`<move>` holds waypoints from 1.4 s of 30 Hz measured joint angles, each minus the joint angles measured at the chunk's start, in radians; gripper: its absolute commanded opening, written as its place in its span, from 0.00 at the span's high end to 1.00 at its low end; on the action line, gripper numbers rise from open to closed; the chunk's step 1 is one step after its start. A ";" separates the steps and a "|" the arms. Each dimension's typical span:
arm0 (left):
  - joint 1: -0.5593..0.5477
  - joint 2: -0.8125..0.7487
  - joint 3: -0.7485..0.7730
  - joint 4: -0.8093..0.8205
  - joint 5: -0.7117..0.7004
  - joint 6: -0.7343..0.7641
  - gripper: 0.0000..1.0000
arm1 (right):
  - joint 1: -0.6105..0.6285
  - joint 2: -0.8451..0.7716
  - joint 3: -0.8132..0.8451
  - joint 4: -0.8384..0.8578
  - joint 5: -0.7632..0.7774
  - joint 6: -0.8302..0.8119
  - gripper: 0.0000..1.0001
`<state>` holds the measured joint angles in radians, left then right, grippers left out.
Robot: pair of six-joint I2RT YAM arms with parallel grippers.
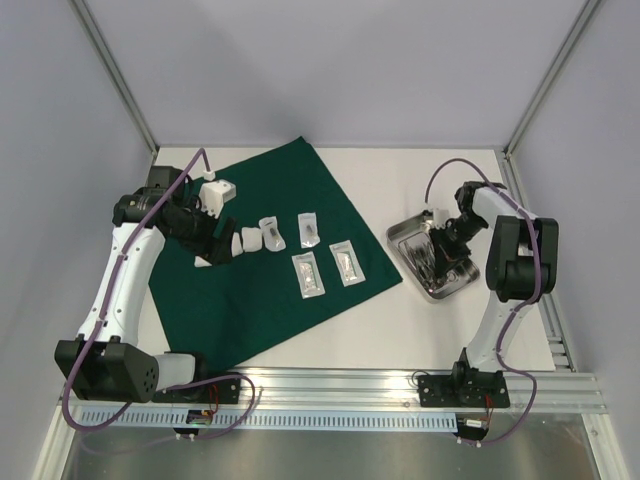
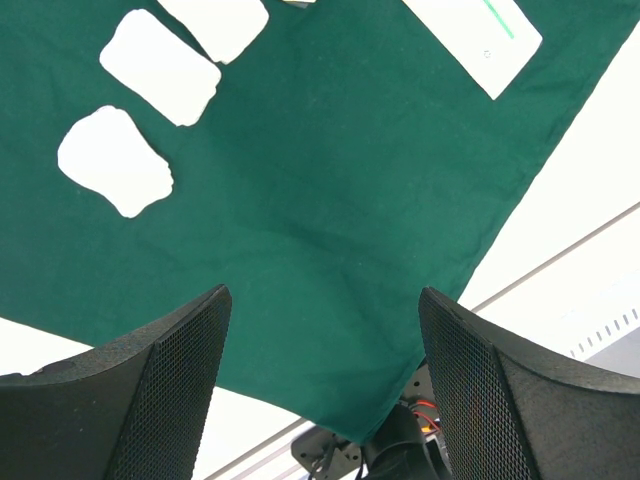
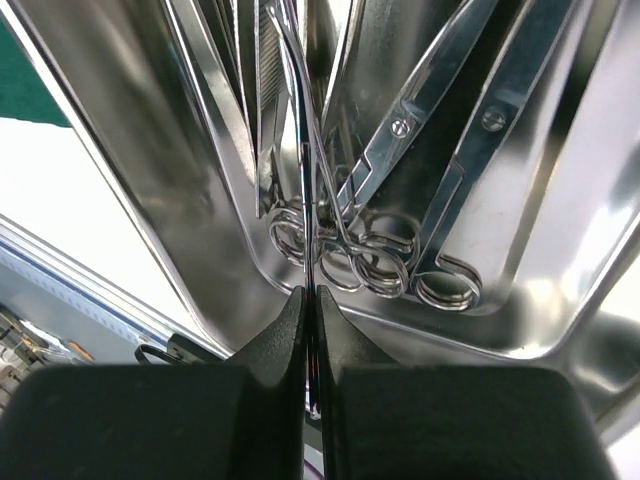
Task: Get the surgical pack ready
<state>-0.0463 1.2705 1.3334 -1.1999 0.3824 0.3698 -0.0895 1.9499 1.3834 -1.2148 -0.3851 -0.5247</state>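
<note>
The dark green cloth point(image 1: 270, 260) lies flat on the white table, one corner towards the arm bases. On it rest white gauze pads point(image 1: 250, 240) and four clear pouches point(image 1: 307, 273). My left gripper point(image 1: 215, 245) hovers over the gauze, open with nothing between its fingers point(image 2: 170, 390); below it are bare cloth point(image 2: 330, 200) and gauze point(image 2: 115, 160). The small steel tray point(image 1: 408, 232) sits to the right with metal instruments point(image 3: 440, 150) in it. My right gripper point(image 3: 310, 295) is down in the tray point(image 3: 150, 170), shut on a thin steel instrument point(image 3: 305, 180) that runs up between its pads.
Ring-handled scissors point(image 3: 445, 285) and other instruments crowd the tray right beside the held one. A metal rail point(image 1: 330, 385) runs along the near table edge. Frame posts point(image 1: 115, 70) stand at the back corners.
</note>
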 measured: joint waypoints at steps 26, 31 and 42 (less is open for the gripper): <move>0.000 -0.001 -0.018 0.008 -0.001 0.000 0.15 | 0.013 -0.010 0.037 0.027 0.168 0.088 0.64; 0.000 -0.010 -0.026 0.016 -0.013 0.000 0.15 | 0.020 -0.074 0.090 0.015 0.289 0.168 0.63; 0.054 -0.075 -0.188 0.089 -0.196 -0.019 0.12 | 0.385 -0.566 0.011 0.279 0.534 0.526 0.56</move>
<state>0.0074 1.1957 1.1450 -1.1107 0.1864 0.3511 0.2958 1.3834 1.3945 -0.9356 0.1490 0.0010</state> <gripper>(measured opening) 0.882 0.425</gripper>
